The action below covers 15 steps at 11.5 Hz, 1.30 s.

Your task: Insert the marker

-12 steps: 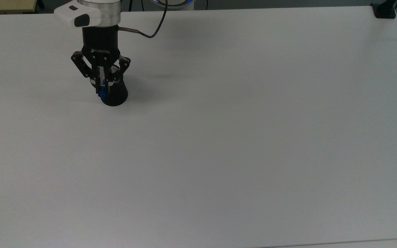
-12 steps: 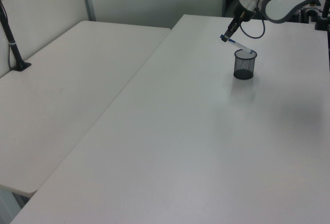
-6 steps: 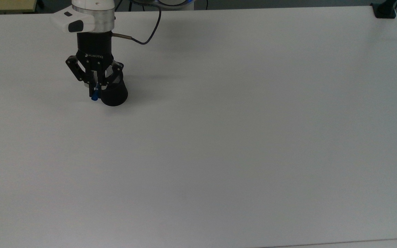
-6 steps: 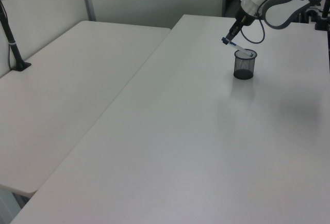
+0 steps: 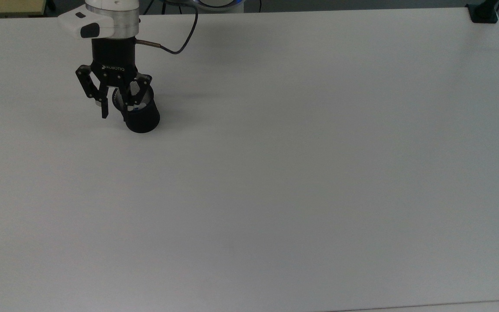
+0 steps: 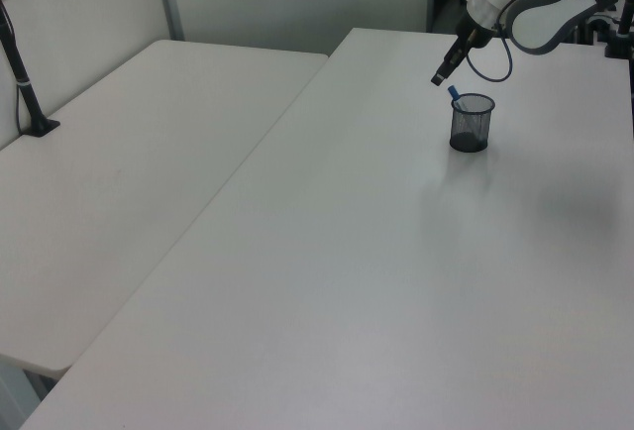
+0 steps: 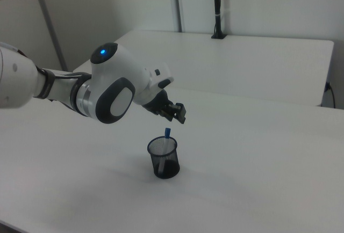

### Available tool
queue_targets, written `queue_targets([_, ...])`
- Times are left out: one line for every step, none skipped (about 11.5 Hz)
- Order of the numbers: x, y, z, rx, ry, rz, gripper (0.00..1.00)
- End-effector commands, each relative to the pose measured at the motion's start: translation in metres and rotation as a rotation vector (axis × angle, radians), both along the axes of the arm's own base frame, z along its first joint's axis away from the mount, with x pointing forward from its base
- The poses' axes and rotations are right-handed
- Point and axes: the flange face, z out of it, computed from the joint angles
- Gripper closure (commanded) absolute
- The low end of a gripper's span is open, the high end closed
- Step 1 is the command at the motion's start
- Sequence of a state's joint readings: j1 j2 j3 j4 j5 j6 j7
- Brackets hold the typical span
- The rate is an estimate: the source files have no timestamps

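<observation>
Inside the mesh cup point(image 7: 163, 159) the marker point(image 7: 167, 132) stands near-upright, blue end up, below the spread, empty gripper point(image 5: 114, 109).

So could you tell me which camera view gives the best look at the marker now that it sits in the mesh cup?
The right view: the marker pokes its blue end above the mesh cup rim, unobstructed. The left view shows a small blue tip at the rim. In the top view the gripper overlaps the cup mouth.
</observation>
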<state>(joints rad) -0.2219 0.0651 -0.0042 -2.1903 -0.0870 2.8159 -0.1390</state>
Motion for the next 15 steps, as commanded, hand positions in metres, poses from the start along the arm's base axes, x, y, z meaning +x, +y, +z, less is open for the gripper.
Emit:
queue_targets([-0.007, -0.001, 0.013, 0.024, -0.042, -0.04, 0.3])
queue_targets([-0.006, 0.0, 0.028, 0.032, -0.069, -0.059, 0.19])
queue_targets([-0.005, 0.001, 0.042, 0.047, -0.064, -0.082, 0.09])
queue_targets([0.0, 0.0, 0.062, 0.057, -0.019, -0.097, 0.05])
queue_targets([0.006, -0.002, 0.086, 0.066, 0.045, -0.112, 0.02])
queue_targets([0.009, -0.002, 0.112, 0.077, 0.114, -0.124, 0.01])
queue_targets([0.009, 0.0, 0.132, 0.095, 0.174, -0.13, 0.0])
queue_targets([0.004, 0.001, 0.147, 0.123, 0.258, -0.141, 0.0])
queue_targets([-0.002, 0.004, 0.161, 0.139, 0.329, -0.145, 0.0])
queue_targets([-0.009, 0.008, 0.173, 0.152, 0.389, -0.148, 0.0])
queue_targets([-0.013, 0.019, 0.183, 0.155, 0.439, -0.136, 0.0])
queue_targets([-0.016, 0.027, 0.193, 0.155, 0.467, -0.124, 0.0])
queue_targets([-0.017, 0.038, 0.193, 0.159, 0.493, -0.119, 0.0])
queue_targets([-0.015, 0.051, 0.193, 0.172, 0.492, -0.119, 0.0])
queue_targets([-0.012, 0.065, 0.192, 0.174, 0.486, -0.106, 0.0])
